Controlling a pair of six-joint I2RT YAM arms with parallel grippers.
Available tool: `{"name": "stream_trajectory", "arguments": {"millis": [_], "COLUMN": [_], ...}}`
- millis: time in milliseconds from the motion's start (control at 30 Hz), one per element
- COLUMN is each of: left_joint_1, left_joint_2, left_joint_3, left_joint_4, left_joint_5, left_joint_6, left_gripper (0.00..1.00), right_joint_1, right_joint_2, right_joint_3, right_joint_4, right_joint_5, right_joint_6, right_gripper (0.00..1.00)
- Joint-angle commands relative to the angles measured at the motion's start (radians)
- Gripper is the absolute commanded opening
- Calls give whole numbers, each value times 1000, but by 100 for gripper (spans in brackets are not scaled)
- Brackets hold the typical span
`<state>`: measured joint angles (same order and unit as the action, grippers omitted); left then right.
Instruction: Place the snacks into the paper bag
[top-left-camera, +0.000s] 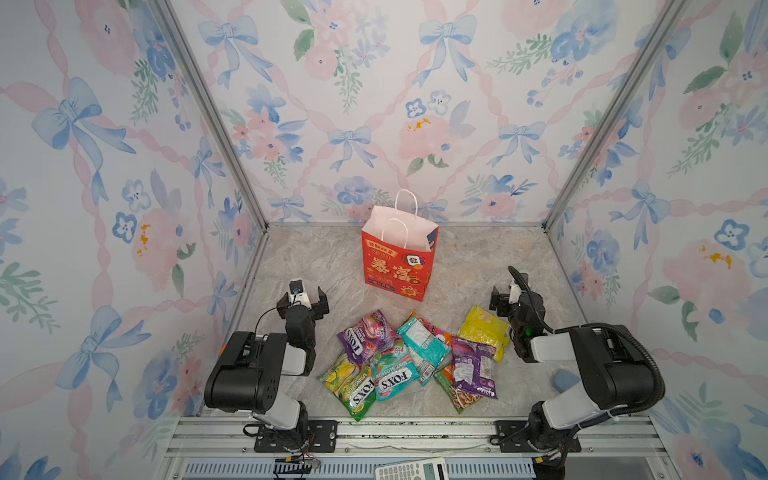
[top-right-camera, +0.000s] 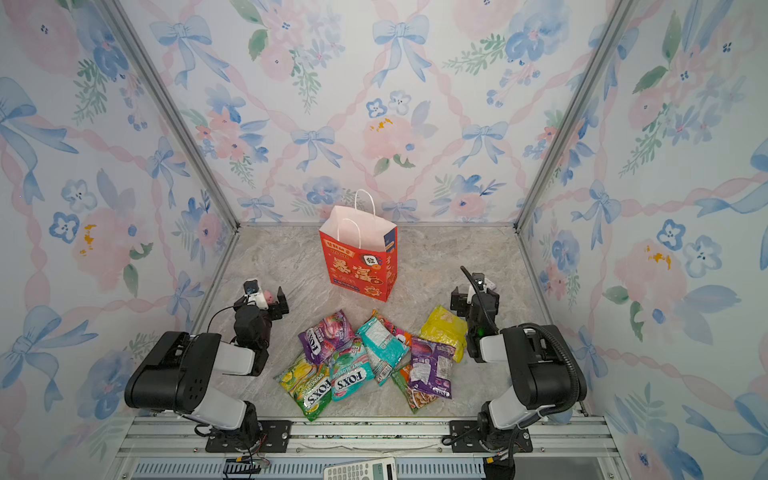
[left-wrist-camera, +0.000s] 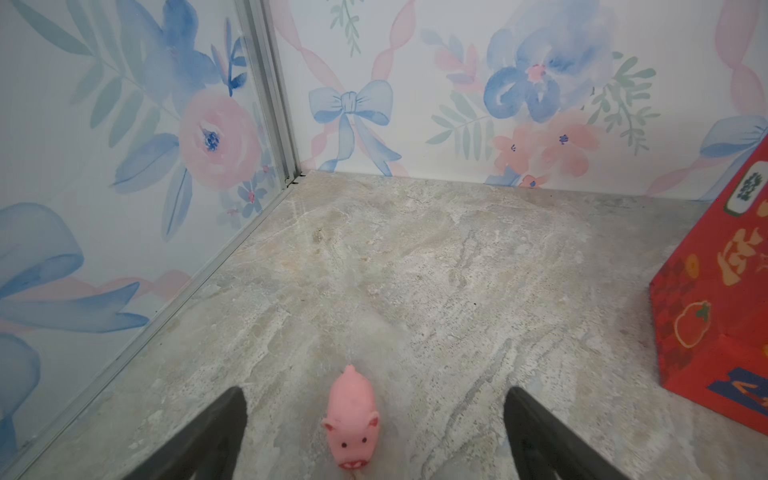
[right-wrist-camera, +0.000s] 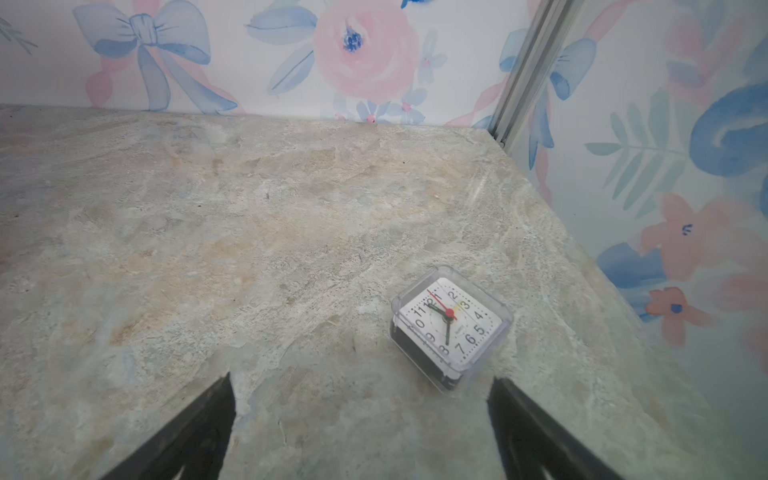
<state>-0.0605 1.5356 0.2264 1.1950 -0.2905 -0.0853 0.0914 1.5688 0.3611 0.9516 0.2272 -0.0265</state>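
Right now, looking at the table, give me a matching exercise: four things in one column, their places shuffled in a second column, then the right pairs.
Things
1. paper bag
2. pink pig toy
3. clock
4. yellow packet

Places
A. at the right end of the snacks
B. on the table, at the open left pincer
C. upright at the back, in the middle
D. on the table, beside the open right pincer

Pairs: 1-C, 2-B, 3-D, 4-A

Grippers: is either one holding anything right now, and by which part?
Nothing is held. The left gripper and right gripper both stand open and empty; the snacks lie on the table, untouched.
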Motion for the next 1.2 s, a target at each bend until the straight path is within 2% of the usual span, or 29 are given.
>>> {"name": "stream_trajectory", "arguments": {"millis": [0,333,467,1000,1167], "left_joint_1": [-4,-2,-2,-2,-6], "left_joint_2": [10,12,12,10,-13], "left_joint_3": [9,9,10,9,14], "left_joint_4": [-11,-11,-14,-13,-23], "left_joint_5": [-12,-12,-11,-12,4], "left_joint_6": [16,16,15,15,28], "left_gripper": [98,98,98,98,89], "right_joint_1": [-6,-11,-35,-32,-33], "right_joint_2": [-12,-12,-13,-13,-70], "right_joint_3": [14,16,24,23,16], "right_joint_4": [-1,-6,-24,-22,-54], "right_joint_5": [-13,-22,-67,-63,-35], "right_joint_6": [14,16,30,27,36], "right_gripper": [96,97,96,97,96]}}
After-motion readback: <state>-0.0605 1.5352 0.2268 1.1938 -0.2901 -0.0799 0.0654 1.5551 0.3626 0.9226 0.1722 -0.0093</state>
